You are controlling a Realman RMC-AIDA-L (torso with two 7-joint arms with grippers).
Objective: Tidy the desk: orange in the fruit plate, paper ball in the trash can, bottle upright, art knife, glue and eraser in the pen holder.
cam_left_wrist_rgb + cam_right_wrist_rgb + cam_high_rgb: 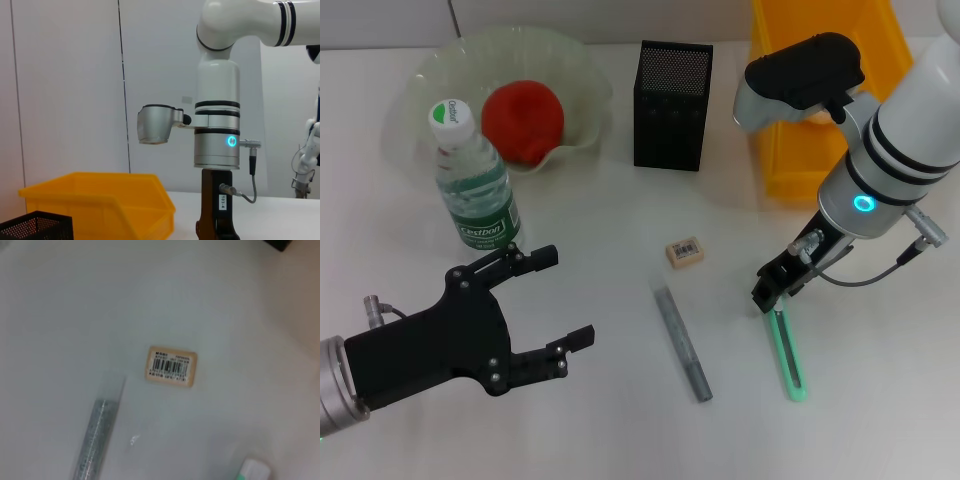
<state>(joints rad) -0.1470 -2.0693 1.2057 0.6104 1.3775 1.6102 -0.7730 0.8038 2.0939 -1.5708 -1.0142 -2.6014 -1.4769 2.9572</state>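
The orange (pixel 523 120) lies in the pale green fruit plate (pixel 582 75) at the back left. In front of the plate, the bottle (pixel 472 183) stands upright. My left gripper (pixel 558 300) hangs open and holds nothing, just in front of the bottle. On the desk (pixel 610 220), the eraser (pixel 684 252) (pixel 171 366), the grey glue (pixel 682 342) (pixel 97 437) and the mint-green art knife (pixel 786 355) (pixel 254 471) lie flat. My right gripper (pixel 776 288) is right over the knife's far end. The black mesh pen holder (pixel 672 105) stands at the back centre. No paper ball is in view.
The yellow trash can (pixel 825 150) (pixel 100 200) stands at the back right, partly behind my right arm (pixel 216 125). A corner of the pen holder (pixel 35 225) shows in the left wrist view.
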